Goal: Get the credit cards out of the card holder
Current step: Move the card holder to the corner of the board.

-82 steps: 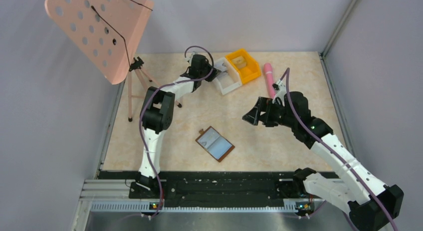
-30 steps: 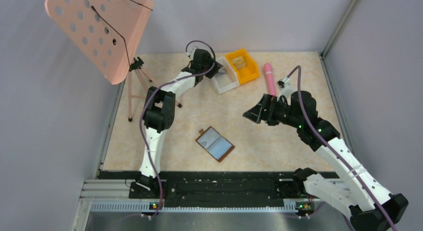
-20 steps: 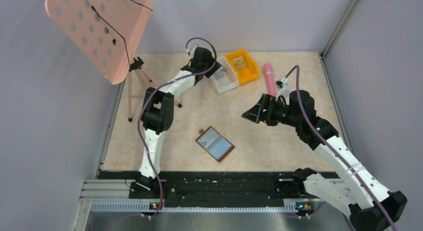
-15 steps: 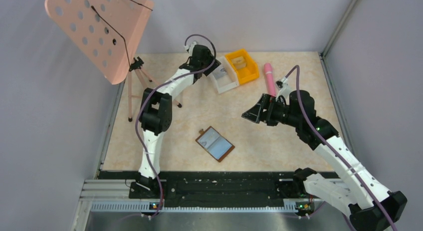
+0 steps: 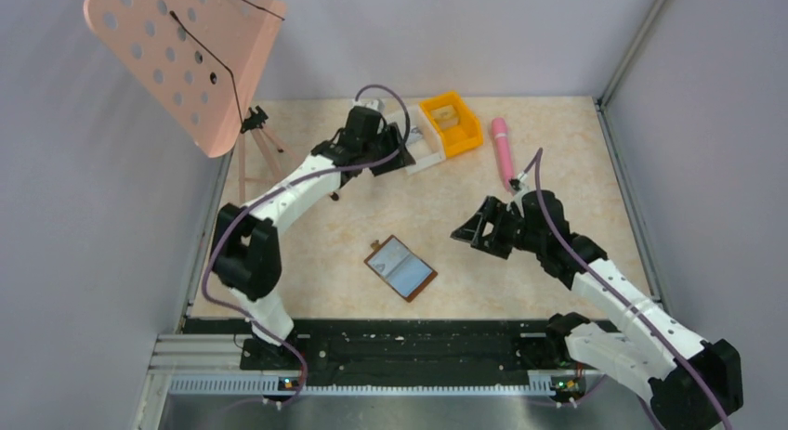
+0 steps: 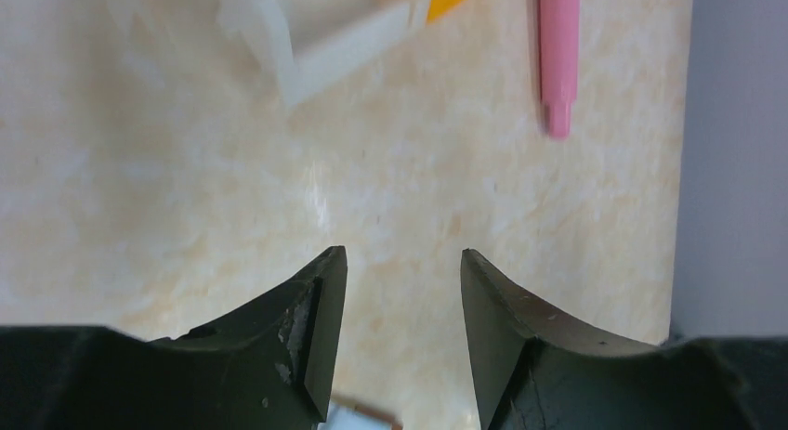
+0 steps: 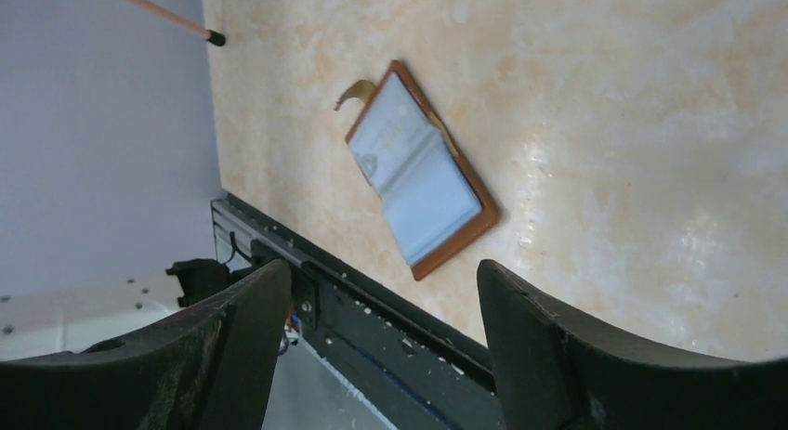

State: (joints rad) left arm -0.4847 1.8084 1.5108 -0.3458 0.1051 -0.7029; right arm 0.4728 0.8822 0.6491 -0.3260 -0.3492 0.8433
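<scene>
Beige bench (image 5: pixel 520 161): one open holder (image 5: pixel 401 267), one white bin (image 6: pixel 348 47), one orange bin (image 5: pixel 453 123); your left pincer (image 6: pixel 402 255), right pincer (image 7: pixel 383 266) both spread.

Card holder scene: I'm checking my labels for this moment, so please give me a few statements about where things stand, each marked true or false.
1. The card holder lies open on the table, pale inner pockets facing up. True.
2. The right gripper is shut on the card holder. False: its jaws are open and empty, and it hangs over the table apart from the holder.
3. The left gripper is open, holds nothing and is next to the white bin. True.
4. The pink pen lies inside the orange bin. False: it lies on the table, to the right of that bin.
</scene>
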